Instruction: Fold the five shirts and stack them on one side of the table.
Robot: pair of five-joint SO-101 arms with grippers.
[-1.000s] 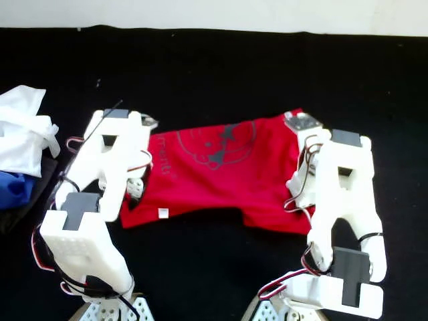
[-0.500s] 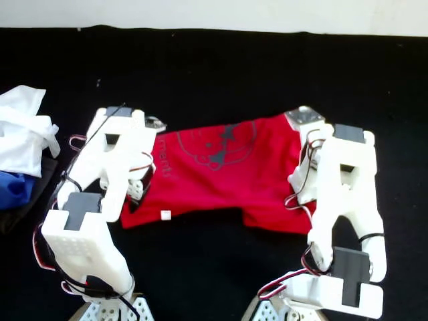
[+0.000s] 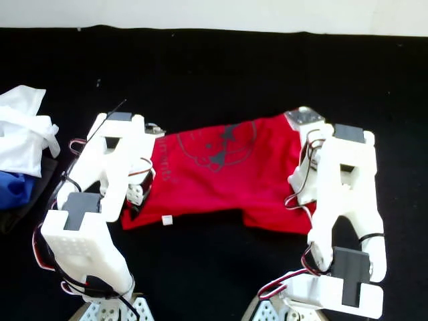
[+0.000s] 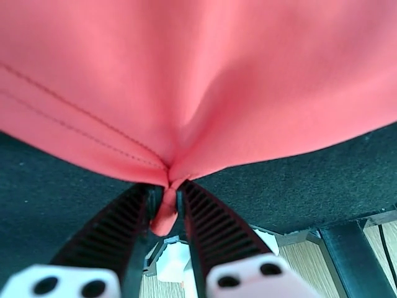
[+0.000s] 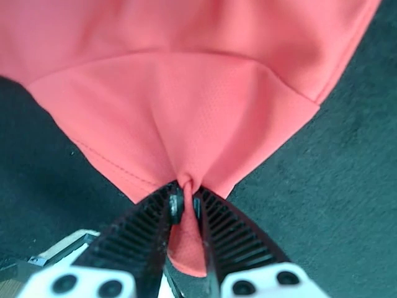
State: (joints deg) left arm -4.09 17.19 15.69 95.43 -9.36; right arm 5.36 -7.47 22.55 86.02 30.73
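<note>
Shirt (image 3: pixel 221 174) is lying spread across worktop (image 3: pixel 221 73). Left gripper (image 4: pixel 169 198) and right gripper (image 5: pixel 184 202) are each pinching a bunched edge. Fabric is looking soft and light, likely sagging between holds, so hems are making the better grab.

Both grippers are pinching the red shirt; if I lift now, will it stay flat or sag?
Probably sags: the red shirt puckers into soft folds at the left gripper and right gripper, so it looks floppy. Likely light, being thin fabric. Each pinch holds little cloth, so it might slip out.
</note>
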